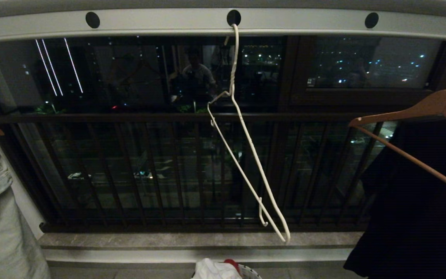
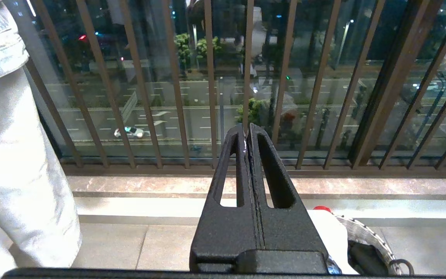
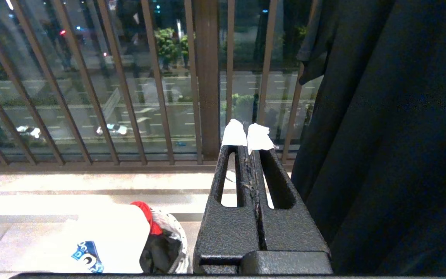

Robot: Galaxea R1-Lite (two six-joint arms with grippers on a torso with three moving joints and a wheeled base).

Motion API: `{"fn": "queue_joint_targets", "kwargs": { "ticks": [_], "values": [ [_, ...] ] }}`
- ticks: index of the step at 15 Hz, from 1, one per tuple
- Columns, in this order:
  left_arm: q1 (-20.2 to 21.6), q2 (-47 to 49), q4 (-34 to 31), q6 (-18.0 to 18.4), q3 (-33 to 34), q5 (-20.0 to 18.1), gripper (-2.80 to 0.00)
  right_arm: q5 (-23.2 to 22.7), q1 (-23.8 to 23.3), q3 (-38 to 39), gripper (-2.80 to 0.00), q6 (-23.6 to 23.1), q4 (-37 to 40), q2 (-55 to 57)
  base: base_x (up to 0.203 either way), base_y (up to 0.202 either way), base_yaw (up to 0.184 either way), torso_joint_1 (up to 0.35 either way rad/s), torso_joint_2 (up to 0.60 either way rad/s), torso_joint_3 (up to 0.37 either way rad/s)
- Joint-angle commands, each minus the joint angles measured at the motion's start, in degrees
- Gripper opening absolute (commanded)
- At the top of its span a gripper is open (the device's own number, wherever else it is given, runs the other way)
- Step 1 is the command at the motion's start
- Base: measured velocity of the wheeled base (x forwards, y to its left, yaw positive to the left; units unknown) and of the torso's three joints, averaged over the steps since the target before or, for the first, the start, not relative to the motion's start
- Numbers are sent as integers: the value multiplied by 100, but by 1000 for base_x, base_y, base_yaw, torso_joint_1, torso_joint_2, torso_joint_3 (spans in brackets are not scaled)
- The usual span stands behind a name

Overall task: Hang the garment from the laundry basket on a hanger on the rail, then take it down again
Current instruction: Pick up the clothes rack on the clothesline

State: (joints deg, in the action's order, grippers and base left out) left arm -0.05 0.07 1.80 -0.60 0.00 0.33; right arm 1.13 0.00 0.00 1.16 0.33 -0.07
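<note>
Both arms are parked low and neither has begun. The left gripper [image 2: 246, 135] is clenched on nothing, its fingers pressed together and aimed at the balcony railing [image 2: 246, 58]; the right gripper [image 3: 249, 137] is likewise clamped empty, its white-padded tips together. The white T-shirt [image 3: 107, 240] with its blue logo lies heaped in the woven laundry basket [image 3: 168, 232], below and between the two grippers, beside a red cloth [image 3: 145, 213] and something dark that may be another garment. The white wire hanger [image 1: 246, 155] hangs well above them, hooked through a hole in the grey rail [image 1: 223, 21] and tilted steeply. Risks from here: a grab into the basket could catch the red cloth with the shirt, and the thin hanger, loose on one hook, would likely swing or unhook if nudged. The black garment [image 3: 393, 135] just beside the right gripper could snag that arm as it rises.
</note>
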Motion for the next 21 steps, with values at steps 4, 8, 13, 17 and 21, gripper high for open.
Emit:
{"fn": "queue_joint_targets", "kwargs": {
  "ticks": [4,8,13,17,21],
  "values": [
    [-4,1,5,-2,62,2,-280,1,0,0,-280,-10,11,7,0,0,0,0,0,0],
    [2,1,5,-2,62,2,-280,1,0,0,-280,-22,11,7,0,0,0,0,0,0],
    [5,1,5,-2,58,2,-280,19,0,-142,-280,46,20,7,0,0,0,0,0,0],
    [5,1,5,-2,61,2,-280,-198,7,-1636,-280,137,428,733,0,0,0,0,0,0],
    [5,1,5,-2,62,2,-280,-1038,2,-3531,-280,146,1055,2186,0,0,0,0,0,0]
  ]
}}
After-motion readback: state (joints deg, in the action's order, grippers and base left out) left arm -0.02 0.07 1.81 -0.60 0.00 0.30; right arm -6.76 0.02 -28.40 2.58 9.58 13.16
